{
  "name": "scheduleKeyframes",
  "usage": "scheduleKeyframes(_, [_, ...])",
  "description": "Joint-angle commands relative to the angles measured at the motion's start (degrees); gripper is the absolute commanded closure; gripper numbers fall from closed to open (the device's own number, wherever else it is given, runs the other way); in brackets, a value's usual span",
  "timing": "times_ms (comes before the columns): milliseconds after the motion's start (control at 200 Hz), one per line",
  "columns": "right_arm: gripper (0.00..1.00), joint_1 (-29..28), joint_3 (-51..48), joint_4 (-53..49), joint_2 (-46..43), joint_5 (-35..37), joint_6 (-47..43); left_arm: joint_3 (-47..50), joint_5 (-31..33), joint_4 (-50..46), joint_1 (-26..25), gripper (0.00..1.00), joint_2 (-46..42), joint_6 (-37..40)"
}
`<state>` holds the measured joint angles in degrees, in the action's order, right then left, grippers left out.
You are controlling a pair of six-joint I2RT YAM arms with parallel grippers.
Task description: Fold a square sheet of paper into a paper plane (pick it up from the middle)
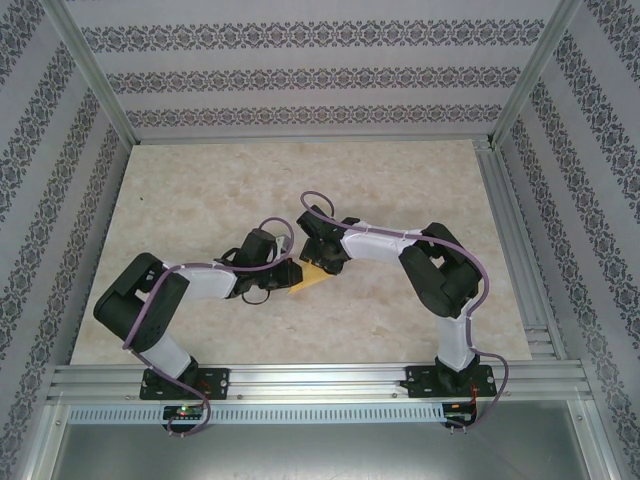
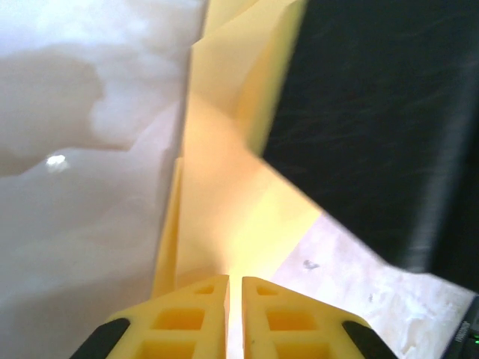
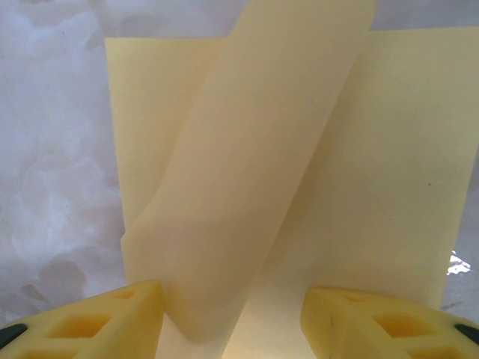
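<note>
The yellow-orange sheet of paper [image 1: 314, 280] lies partly folded on the table between the two grippers. In the left wrist view the paper [image 2: 224, 187] runs up from my left gripper [image 2: 234, 286], whose jaws are pressed almost together on its edge. The left gripper [image 1: 293, 274] comes at the paper from the left. My right gripper [image 1: 323, 262] hangs over the paper from behind. In the right wrist view a curled flap [image 3: 254, 164] rises off the flat paper [image 3: 389, 149] between the wide-apart fingers of my right gripper [image 3: 232, 308], which hold nothing.
The marble-patterned tabletop [image 1: 200, 200] stretches around the paper. Patterned walls and an aluminium frame [image 1: 300, 378] bound it. The black body of the right arm's wrist [image 2: 374, 112] stands close on the right in the left wrist view.
</note>
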<state>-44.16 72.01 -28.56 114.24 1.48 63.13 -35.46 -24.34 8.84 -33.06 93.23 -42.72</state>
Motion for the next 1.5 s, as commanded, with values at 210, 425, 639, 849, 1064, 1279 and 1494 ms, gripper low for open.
scheduleKeyframes(210, [0.43, 0.3, -7.1, -4.8, 11.7, -0.3, 0.7, -1.8, 4.2, -3.4, -0.4, 0.92, 2.2, 0.9])
scheduleKeyframes(425, [0.43, 0.4, -6.7, -4.6, 10.9, -0.7, 0.2, -1.5, 4.8, -5.1, -0.5, 0.95, 2.5, 1.4])
scheduleKeyframes(639, [0.42, 1.5, -3.2, -3.1, 4.1, -2.1, -4.6, -0.9, 5.0, -7.0, -0.4, 0.97, 3.0, 2.3])
scheduleKeyframes(849, [0.39, 4.0, -2.1, 5.4, -7.0, -9.1, -11.8, -0.7, 5.2, -8.7, -0.5, 0.99, 3.4, 3.0])
scheduleKeyframes(1064, [0.47, 4.0, -8.5, 12.7, -16.4, -11.5, -16.5, -0.9, 5.1, -8.8, -0.4, 1.00, 3.6, 3.2])
scheduleKeyframes(1279, [0.80, 1.7, -10.6, 16.7, -14.0, -16.4, -18.4, -1.1, 4.8, -8.9, -0.4, 1.00, 3.8, 3.3])
scheduleKeyframes(1494, [0.90, 1.4, -11.4, 21.4, -8.9, -19.1, -17.1, -0.7, 4.9, -8.9, -0.5, 1.00, 3.7, 3.2])
